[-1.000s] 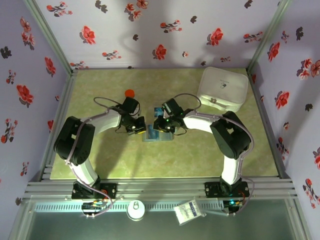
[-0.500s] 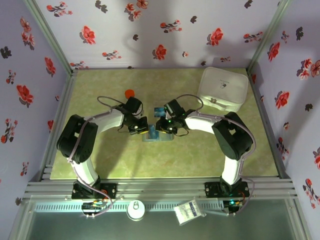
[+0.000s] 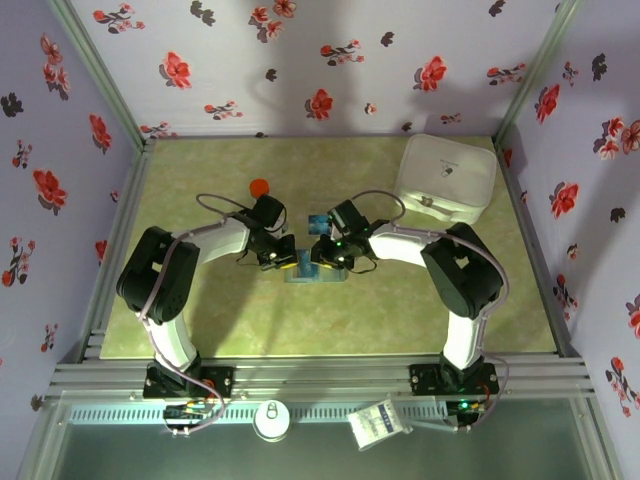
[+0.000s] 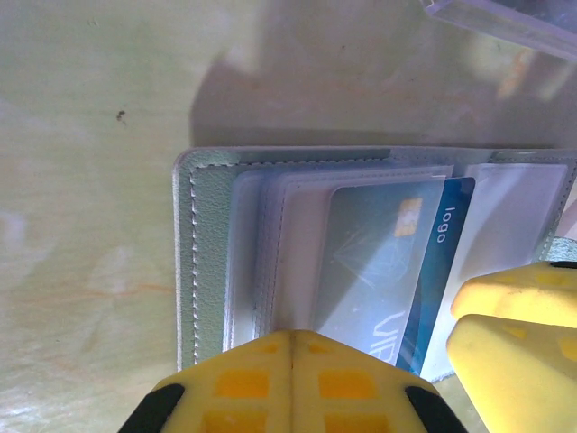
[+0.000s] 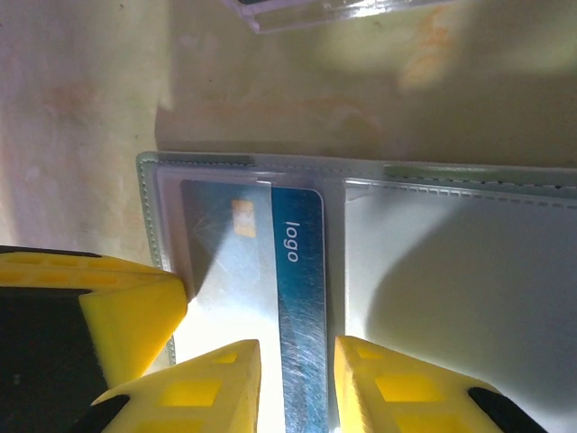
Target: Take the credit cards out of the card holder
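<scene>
While the card holder lies open and flat on the table, both arms bear down on it from opposite sides. This looks like the extraction step for the blue credit card, which sits partly out of a clear sleeve near the holder's fold.

The left gripper has its 2 yellow pads pressed together with no gap, planted on the sleeves by the holder's stitched outer edge; I judge it is pinning the holder down. The right gripper stands narrowly parted, its tips down on the holder on either side of the card's bare dark-blue strip. Whether it pinches anything I cannot tell.

Next, I think, the right gripper must catch the card's exposed edge and draw it straight out along the sleeve's opening while the left one holds the holder against sliding. A thin card offers little to grab, so a shallow, careful pinch is called for.

The holder is pale grey-green leatherette with white stitching and rounded corners, carrying glossy transparent pockets that glare under the light. The card is thin and stiff, with a gold chip and the word "logo". Just beyond the holder lies a clear plastic box — farther off to the holder's right, a white lidded container with rounded corners.
</scene>
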### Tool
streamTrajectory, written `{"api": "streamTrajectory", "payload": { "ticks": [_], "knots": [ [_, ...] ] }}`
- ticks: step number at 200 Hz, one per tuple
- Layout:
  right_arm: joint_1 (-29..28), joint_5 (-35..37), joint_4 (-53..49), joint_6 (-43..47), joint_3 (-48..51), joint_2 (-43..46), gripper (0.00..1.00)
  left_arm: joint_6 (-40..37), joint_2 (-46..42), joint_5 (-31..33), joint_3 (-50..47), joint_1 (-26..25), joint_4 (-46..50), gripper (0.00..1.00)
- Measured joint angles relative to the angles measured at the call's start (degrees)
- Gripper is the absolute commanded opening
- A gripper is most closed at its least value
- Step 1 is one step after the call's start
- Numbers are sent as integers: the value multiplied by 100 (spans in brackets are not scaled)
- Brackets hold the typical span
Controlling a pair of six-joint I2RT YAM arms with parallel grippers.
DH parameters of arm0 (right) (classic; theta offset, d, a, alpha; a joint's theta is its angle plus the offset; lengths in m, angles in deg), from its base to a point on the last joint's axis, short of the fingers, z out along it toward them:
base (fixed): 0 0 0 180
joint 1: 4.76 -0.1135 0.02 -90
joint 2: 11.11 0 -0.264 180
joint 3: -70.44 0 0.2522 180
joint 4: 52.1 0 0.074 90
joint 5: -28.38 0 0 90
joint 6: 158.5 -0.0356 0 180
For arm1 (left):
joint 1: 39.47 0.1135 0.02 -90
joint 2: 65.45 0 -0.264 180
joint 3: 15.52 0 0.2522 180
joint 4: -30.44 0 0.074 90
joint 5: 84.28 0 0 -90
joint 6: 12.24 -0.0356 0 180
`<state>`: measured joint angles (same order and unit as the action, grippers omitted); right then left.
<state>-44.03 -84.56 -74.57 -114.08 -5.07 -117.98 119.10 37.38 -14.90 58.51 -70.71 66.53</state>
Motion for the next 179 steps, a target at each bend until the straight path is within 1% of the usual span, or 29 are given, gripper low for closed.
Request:
{"api": "streamTrajectory", "payload": {
  "ticks": [63,136,179],
  "knots": [
    [7,-162,192,-20,24,-149,23,0,9,-28,0,0,-20,0],
    [79,-352,807,-310,372,-103,20,2,22,-42,0,0,-50,0],
    [168,-518,1209,-527,599,-87,16,0,24,-42,0,0,-57,0]
  ]
}}
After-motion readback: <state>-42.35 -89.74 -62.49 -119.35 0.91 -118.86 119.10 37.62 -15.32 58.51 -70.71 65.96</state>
